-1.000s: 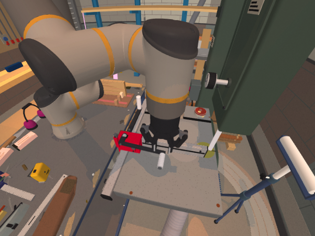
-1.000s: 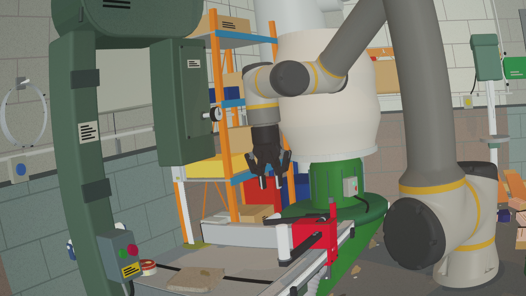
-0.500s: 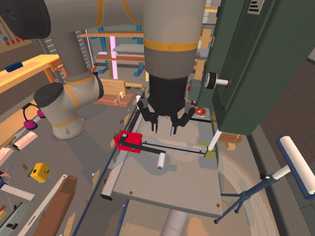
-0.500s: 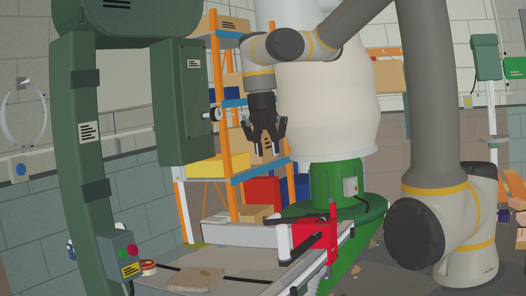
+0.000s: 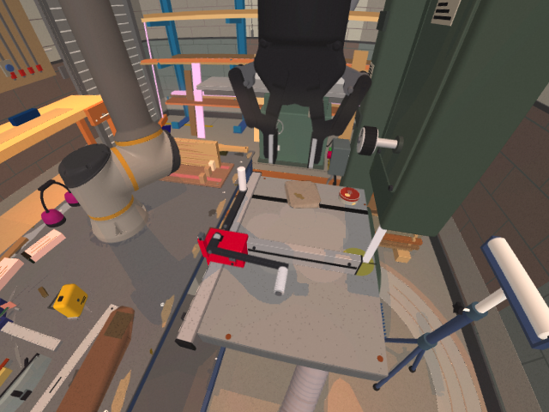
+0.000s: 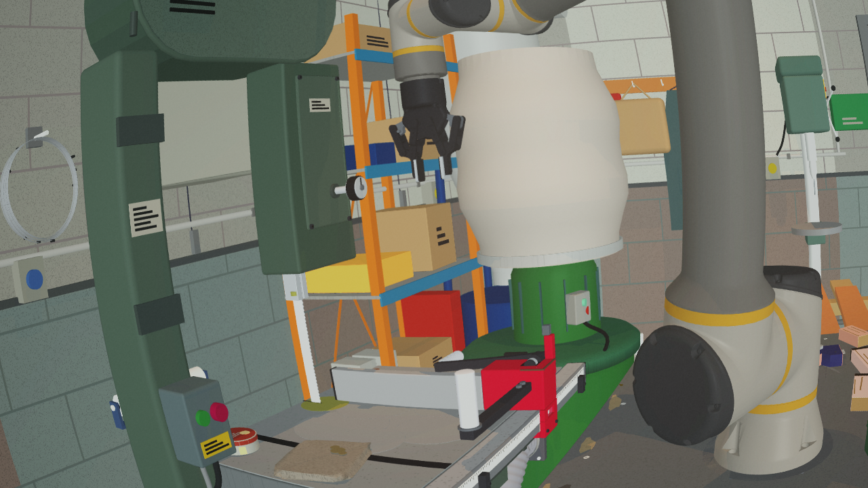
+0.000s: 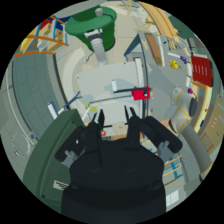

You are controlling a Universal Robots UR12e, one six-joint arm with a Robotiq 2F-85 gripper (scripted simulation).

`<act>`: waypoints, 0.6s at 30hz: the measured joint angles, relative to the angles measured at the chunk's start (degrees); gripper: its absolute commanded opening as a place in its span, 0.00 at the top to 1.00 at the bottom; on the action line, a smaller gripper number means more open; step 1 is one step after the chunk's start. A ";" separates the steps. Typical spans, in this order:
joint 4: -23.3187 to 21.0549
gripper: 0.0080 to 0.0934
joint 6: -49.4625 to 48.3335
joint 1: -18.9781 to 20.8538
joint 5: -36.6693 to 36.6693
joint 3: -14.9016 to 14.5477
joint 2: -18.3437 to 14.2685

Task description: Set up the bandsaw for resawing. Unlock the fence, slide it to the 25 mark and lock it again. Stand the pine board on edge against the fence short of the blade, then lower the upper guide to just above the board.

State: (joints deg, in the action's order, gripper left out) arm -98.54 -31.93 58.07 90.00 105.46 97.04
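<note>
The pine board is not in sight on the table, and the saw's green upper housing hides most of the blade and the upper guide. The fence lies across the grey table, with its red head on the front rail and a black lever with a white handle beside it. My gripper hangs high above the table's far side, open and empty, well above the fence. A white-shafted black knob sticks out of the housing near my gripper.
A large dust collector stands behind the table, beside orange shelving. A tan pad and a red tape roll lie on the table's far end. A blue roller stand stands at the right.
</note>
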 measured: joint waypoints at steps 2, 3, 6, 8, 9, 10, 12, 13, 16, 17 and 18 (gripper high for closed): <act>0.80 0.53 0.00 0.00 0.00 -0.68 0.10; 1.09 0.53 0.00 0.00 0.00 -0.93 0.13; 1.59 0.53 0.00 0.00 0.00 -1.35 0.18; 1.68 0.53 0.00 0.00 0.00 -1.40 0.18; 1.69 0.53 0.00 0.00 0.00 -1.39 0.18; 1.69 0.53 0.00 0.00 0.00 -1.38 0.18; 1.70 0.53 -0.05 0.00 0.00 -1.36 0.17; 1.70 0.53 -0.15 0.00 0.00 -1.36 0.17; 1.72 0.53 -1.00 0.00 0.00 -1.38 0.18; 1.72 0.53 -1.52 0.00 0.00 -1.39 0.18; 1.72 0.53 -2.16 0.00 0.00 -1.40 0.18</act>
State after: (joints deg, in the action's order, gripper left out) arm -96.81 -34.09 58.07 90.00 104.06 97.22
